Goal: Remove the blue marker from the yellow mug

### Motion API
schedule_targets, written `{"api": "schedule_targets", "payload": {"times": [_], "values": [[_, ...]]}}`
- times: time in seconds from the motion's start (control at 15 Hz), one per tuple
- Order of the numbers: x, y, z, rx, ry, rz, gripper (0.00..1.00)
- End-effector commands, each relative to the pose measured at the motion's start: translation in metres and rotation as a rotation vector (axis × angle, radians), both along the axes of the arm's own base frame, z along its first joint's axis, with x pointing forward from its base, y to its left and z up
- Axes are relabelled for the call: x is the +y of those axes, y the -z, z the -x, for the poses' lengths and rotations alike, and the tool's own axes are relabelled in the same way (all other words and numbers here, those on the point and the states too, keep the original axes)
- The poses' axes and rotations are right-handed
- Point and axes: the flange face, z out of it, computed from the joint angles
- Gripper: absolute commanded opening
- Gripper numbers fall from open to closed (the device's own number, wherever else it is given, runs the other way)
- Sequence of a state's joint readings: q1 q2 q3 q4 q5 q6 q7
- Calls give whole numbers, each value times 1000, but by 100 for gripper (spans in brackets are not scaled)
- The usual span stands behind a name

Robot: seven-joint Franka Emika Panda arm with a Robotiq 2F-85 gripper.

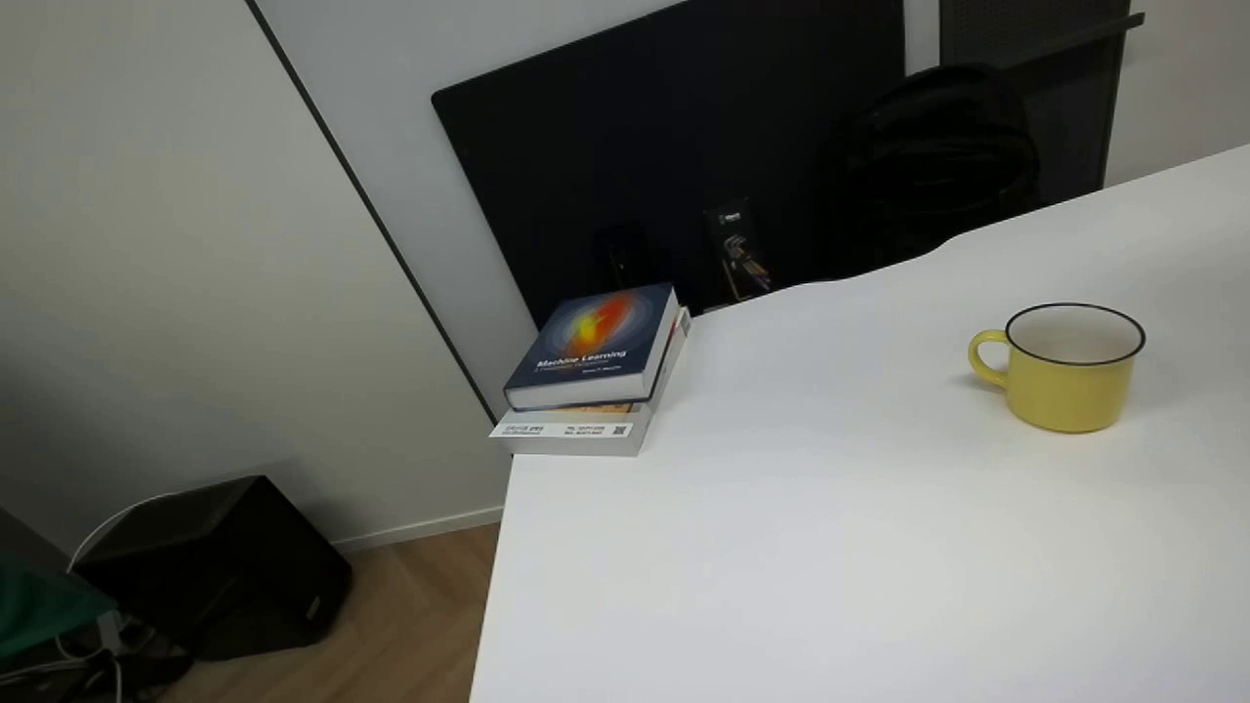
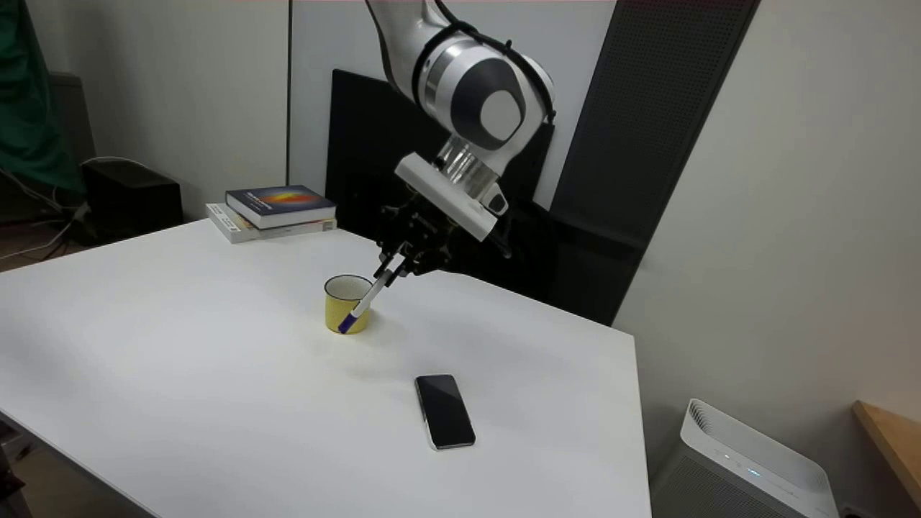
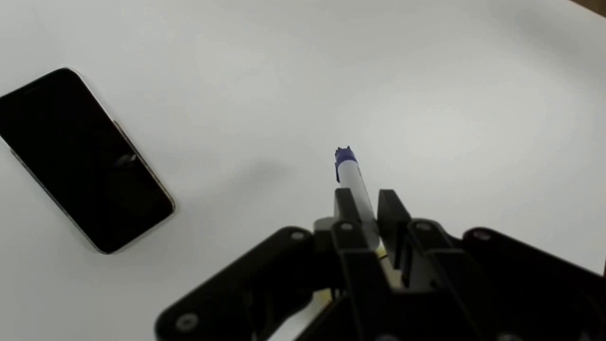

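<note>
White table [image 2: 216,403] beneath, tilted tool [image 2: 386,275] clasps marker [image 2: 369,296].

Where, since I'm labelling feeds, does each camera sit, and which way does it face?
An exterior view: raised, facing the table and phone; arm and end effector show.
An exterior view: raised, facing books and yellow mug; neither arm nor end effector shows.
Wrist view: on the arm, facing the table past the end effector's fingers, blue marker between them.
Both exterior views share the table, yellow mug and books.
</note>
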State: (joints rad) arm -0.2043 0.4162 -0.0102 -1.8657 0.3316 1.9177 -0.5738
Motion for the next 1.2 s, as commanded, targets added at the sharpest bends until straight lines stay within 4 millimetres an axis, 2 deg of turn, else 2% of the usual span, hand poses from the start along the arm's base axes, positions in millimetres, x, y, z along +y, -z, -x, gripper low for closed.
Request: {"api": "schedule_targets", "payload": {"times": [0.0, 0.27, 0.53, 0.87, 1.13], "values": [[-4, 28, 5, -3, 33, 33, 4], [-3, 61, 13, 0, 43, 51, 4], [4, 85, 26, 19, 48, 53, 4], [17, 100, 34, 42, 25, 45, 4], [16, 103, 34, 22, 15, 82, 4]]}}
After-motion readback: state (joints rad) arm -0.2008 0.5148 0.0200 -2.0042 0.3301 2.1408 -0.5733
